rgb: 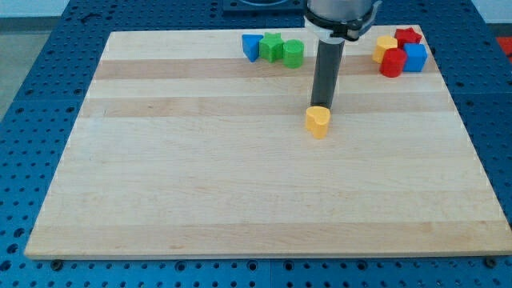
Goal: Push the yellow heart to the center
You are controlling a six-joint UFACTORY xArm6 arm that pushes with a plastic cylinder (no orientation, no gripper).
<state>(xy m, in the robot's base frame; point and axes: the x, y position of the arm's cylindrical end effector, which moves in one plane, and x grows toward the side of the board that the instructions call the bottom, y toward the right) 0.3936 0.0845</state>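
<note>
My tip [322, 107] comes down just behind the yellow heart [318, 122], at its edge toward the view's top; the two look to be touching, though the heart hides the very end of the rod, so I cannot be sure. There is no hand on this arm, only the straight dark rod, so nothing is apart, together or clamped.

The yellow heart lies on the wooden worktop [200, 200], a little toward the view's right and top of its middle, well apart from every other block.

Toward the view's top and left of the rod, a blue triangle-like block [252, 46], a green star [272, 47] and a green cylinder [294, 53] sit in a tight row near the worktop's far edge.

In the top right corner, a cluster of four sits close together: a yellow block [385, 46], a red star [408, 36], a red cylinder [392, 63] and a blue cube [414, 58].
</note>
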